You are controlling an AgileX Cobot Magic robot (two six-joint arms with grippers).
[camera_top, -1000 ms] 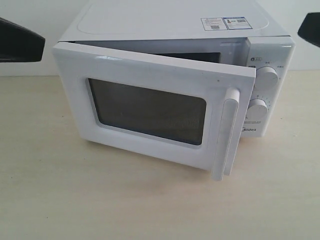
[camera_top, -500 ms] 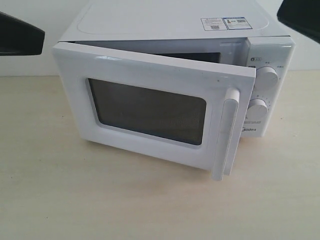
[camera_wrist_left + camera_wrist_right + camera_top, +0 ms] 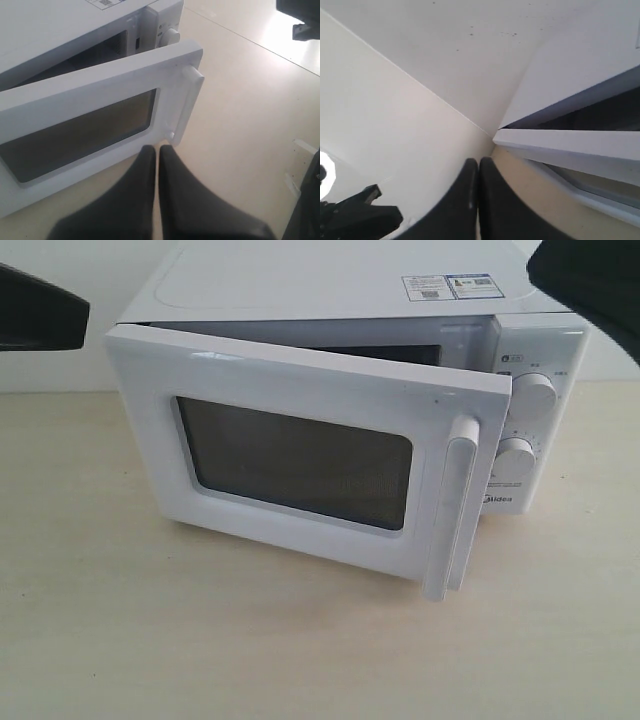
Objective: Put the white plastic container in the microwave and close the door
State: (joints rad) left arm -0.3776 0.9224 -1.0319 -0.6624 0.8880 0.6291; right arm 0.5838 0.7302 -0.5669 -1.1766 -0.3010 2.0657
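The white microwave (image 3: 330,280) stands mid-table with its door (image 3: 300,390) swung partly open, the bar handle (image 3: 458,510) toward the front right. The white plastic container shows in no view. My left gripper (image 3: 157,148) is shut and empty, hovering above the table in front of the door (image 3: 100,85), high up and well to the left of its handle (image 3: 187,100). My right gripper (image 3: 478,161) is also shut and empty, up to the right of the microwave, looking across past the door's upper edge (image 3: 570,142). In the exterior view only dark parts of the left arm (image 3: 40,310) and the right arm (image 3: 590,285) show.
Two round dials (image 3: 535,395) (image 3: 516,458) sit on the microwave's right panel. Pale wooden tabletop (image 3: 300,660) spreads in front of the microwave, and a white wall (image 3: 445,40) stands behind it. The left arm (image 3: 355,217) shows as a dark shape in the right wrist view.
The right arm has come further into the exterior view at the upper right, moving left and down toward the microwave. The left arm and the door have stayed put.
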